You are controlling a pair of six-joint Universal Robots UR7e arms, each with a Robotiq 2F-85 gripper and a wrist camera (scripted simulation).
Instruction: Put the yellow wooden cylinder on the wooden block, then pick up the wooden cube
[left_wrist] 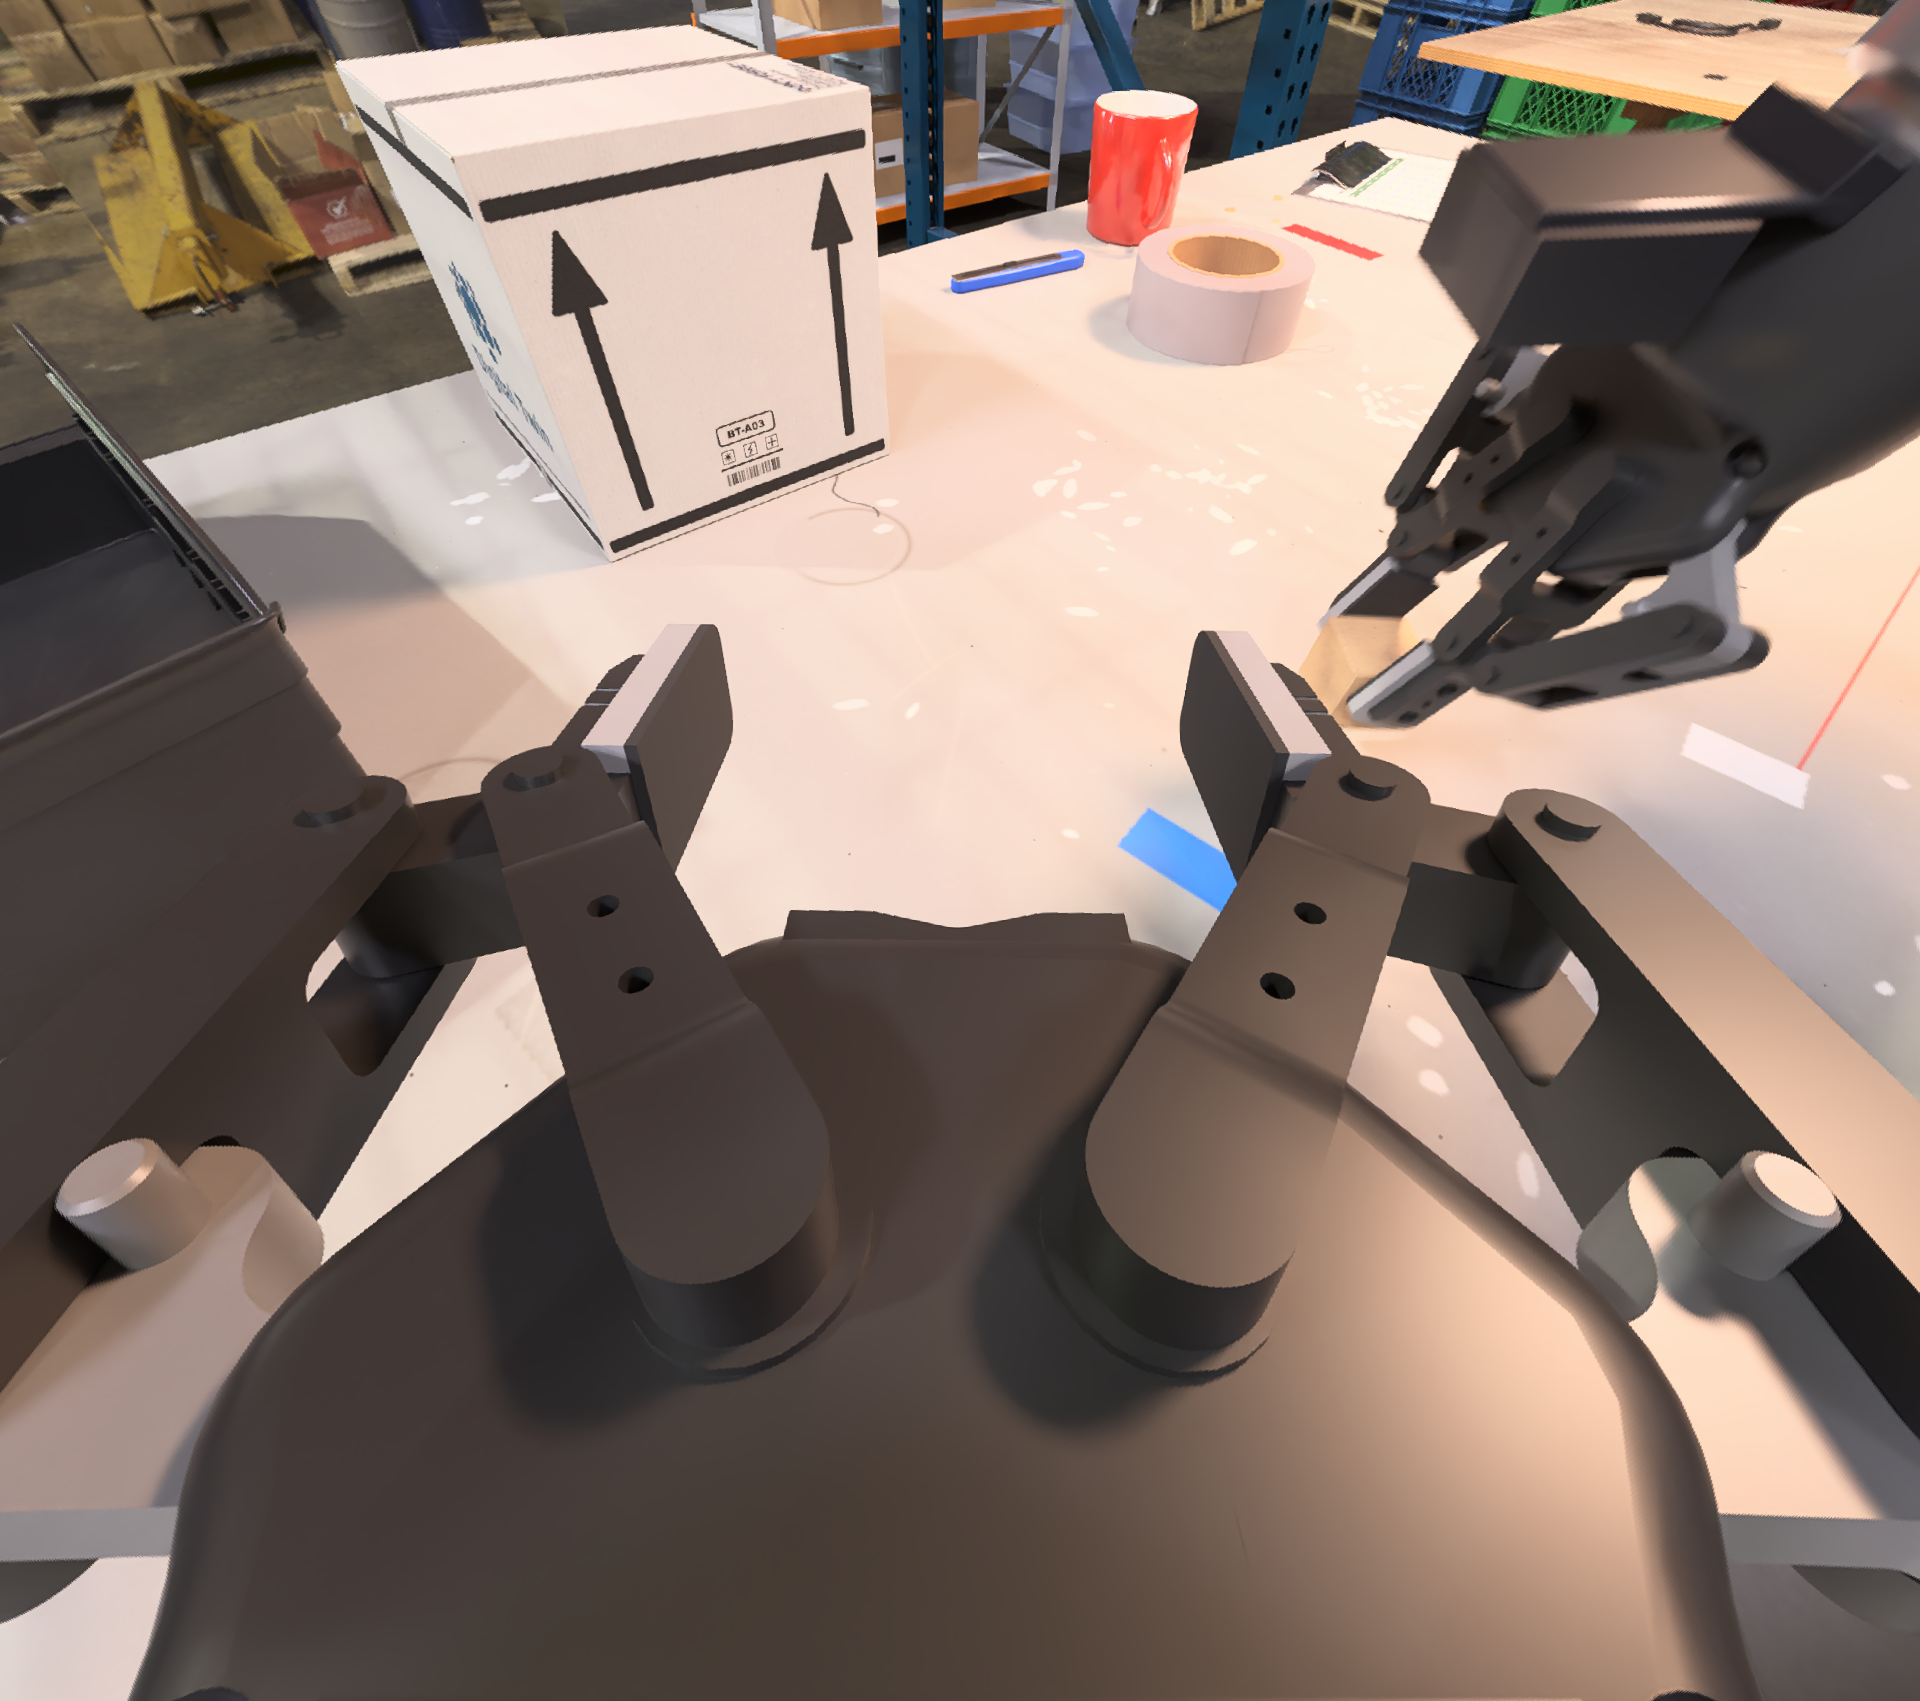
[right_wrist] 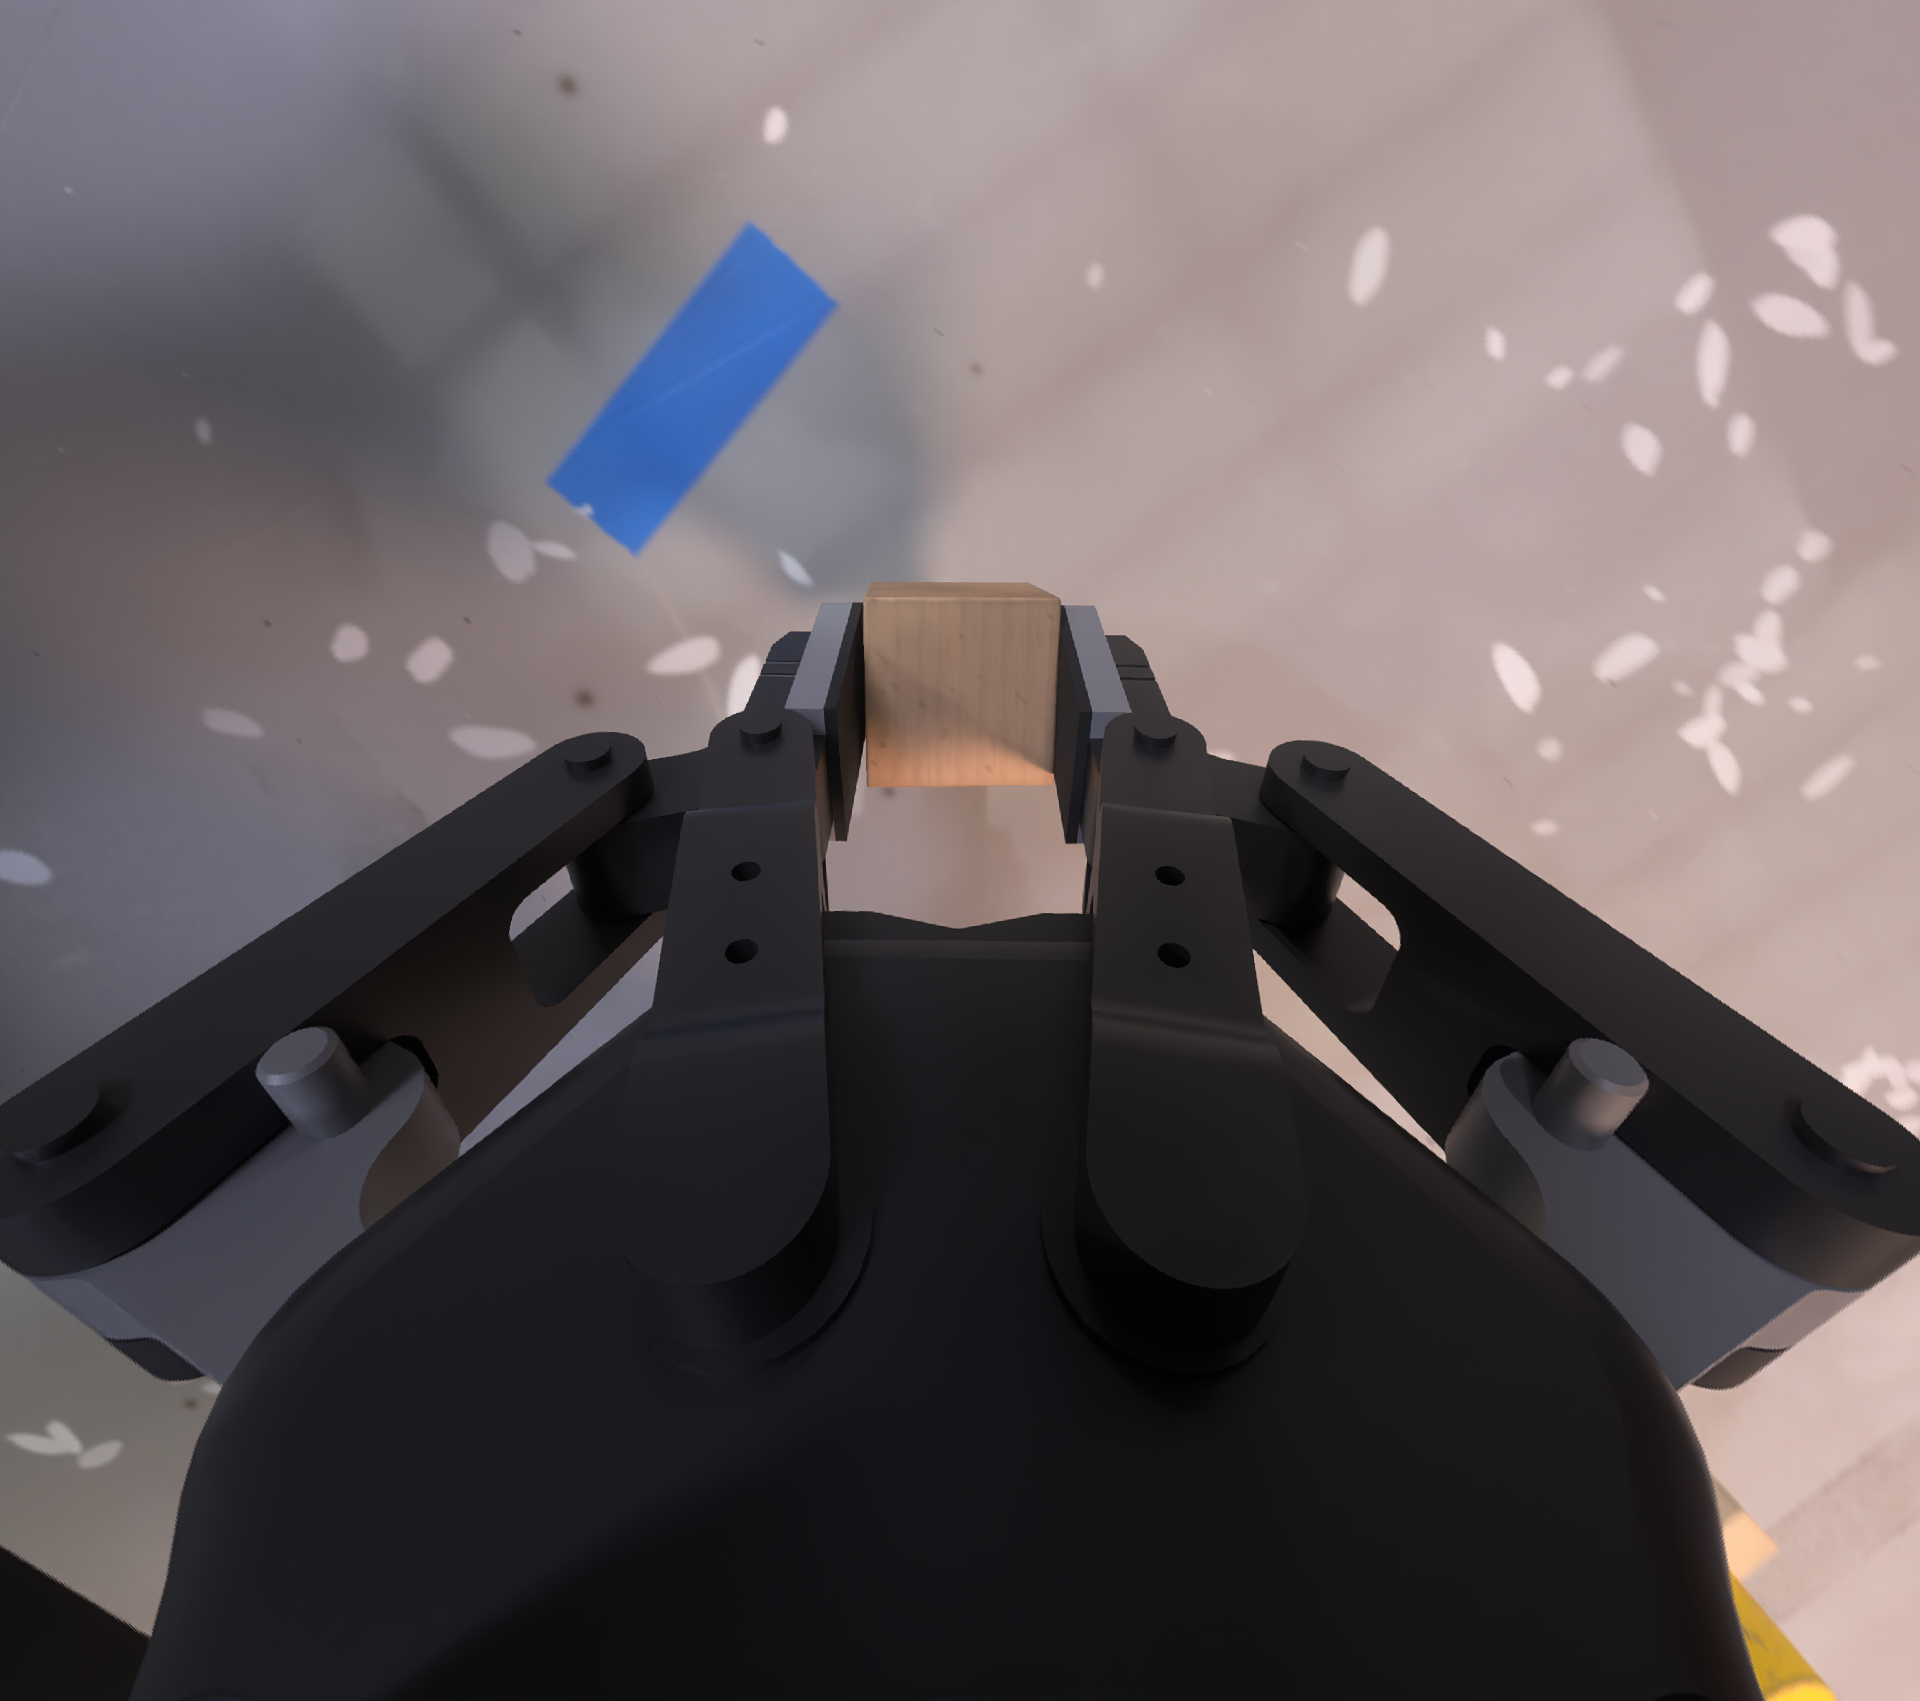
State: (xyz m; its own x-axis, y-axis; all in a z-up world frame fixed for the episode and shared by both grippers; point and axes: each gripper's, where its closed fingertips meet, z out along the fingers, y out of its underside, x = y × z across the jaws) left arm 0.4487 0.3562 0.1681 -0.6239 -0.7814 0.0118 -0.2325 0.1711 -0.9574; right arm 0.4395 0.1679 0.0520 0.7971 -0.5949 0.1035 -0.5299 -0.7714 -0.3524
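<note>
Beside blue tape (right_wrist: 691,389), right gripper (right_wrist: 961,690) clamps wooden cube (right_wrist: 961,685).

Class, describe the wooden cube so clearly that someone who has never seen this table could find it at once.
Start at the big white cardboard box on the pale table, then look right, past the grey tape roll, to the right hand. The wooden cube sits clamped between its two fingers. It is a plain, light-brown wooden piece.

Both grippers, left gripper (left_wrist: 956,706) and right gripper (right_wrist: 961,695), are showing matte black linkages, grey pads (left_wrist: 652,685), round pivot pins, paired screw holes, with silver pegs at four and eight o'clock.
</note>
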